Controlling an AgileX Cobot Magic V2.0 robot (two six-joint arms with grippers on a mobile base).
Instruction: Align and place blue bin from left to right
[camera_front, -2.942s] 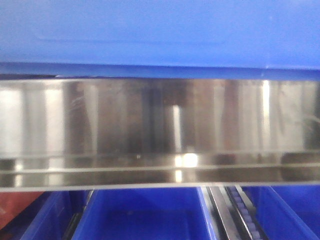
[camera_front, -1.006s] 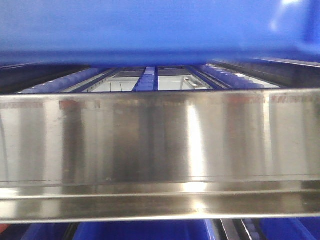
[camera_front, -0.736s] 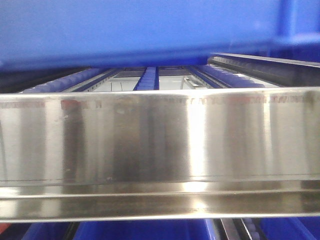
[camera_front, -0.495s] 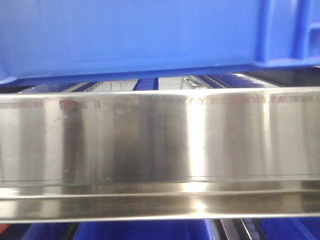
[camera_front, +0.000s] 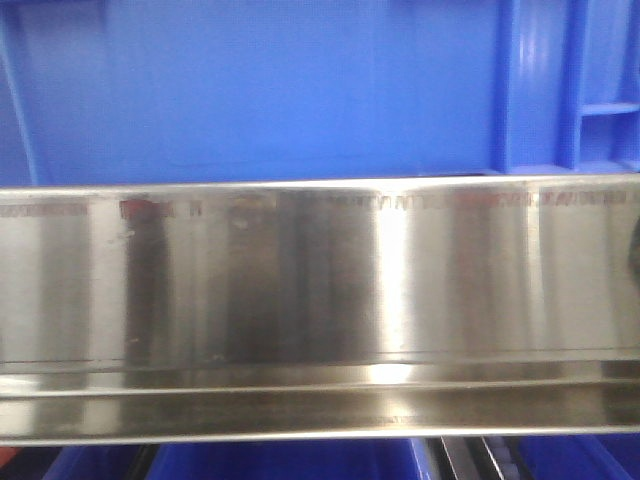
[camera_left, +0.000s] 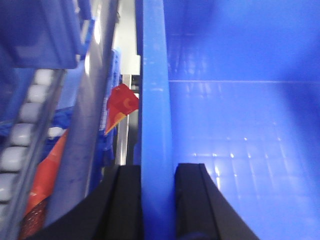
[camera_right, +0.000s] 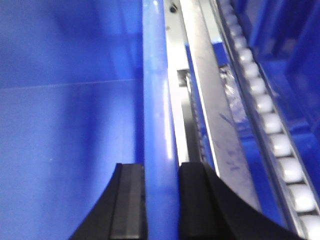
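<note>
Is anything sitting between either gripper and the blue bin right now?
No. The left gripper straddles one rim of the blue bin, and the right gripper straddles the opposite rim.

Wide brushed stainless-steel rail (camera_front: 320, 300) spans the front view w/ bright vertical glare streaks. Below it, more blue plastic bins (camera_front: 280, 462). Wrist views: white roller conveyor tracks (camera_right: 272, 125) along steel frame; red triangular tag (camera_left: 121, 105) beside a rail.

Steel rail (camera_front: 320, 300), white rollers (camera_right: 272, 122), red scrap (camera_left: 121, 104) beside.
</note>
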